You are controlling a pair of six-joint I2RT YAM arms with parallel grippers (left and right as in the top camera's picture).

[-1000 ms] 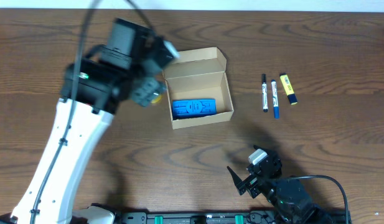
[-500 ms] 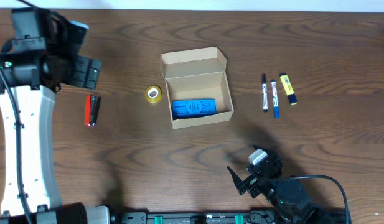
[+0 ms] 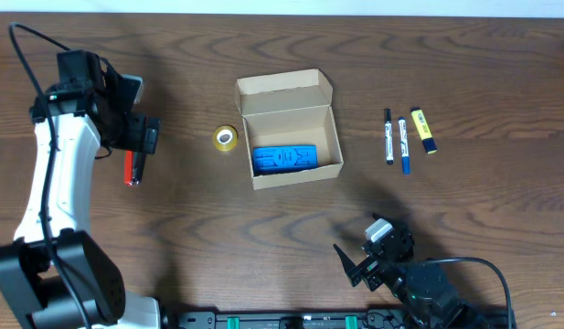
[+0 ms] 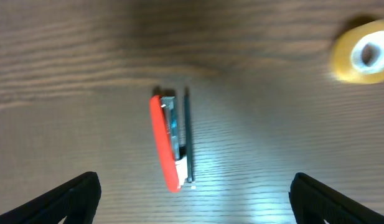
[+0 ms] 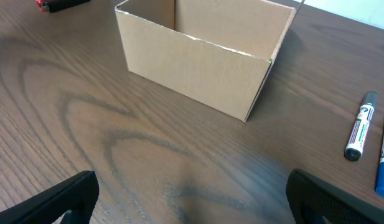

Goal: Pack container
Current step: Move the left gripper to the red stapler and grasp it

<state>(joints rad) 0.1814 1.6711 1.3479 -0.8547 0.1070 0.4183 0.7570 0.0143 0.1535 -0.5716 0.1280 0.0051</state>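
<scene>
Your left fingers are spread wide and empty, hanging over the red stapler. It appears to lie on its side on the tabletop, with its length running up and down the wrist frame. The container sits at the centre of the overhead frame with its lid flap folded back and a blue item inside. A yellow tape roll lies between it and the stapler.

The step in hand looks like picking up the stapler. In the wrist frame it sits a little left of the midline between the fingers, so shift until it is centred before you descend. The fingers already close across its narrow width, so keep that angle. Come straight down, let both tips reach the tabletop level, and close on the middle of the body so it does not pivot or slide out.

Your right fingers are also spread and empty, low in the overhead frame, facing the container's near wall. Leave the markers on the right for them.
</scene>
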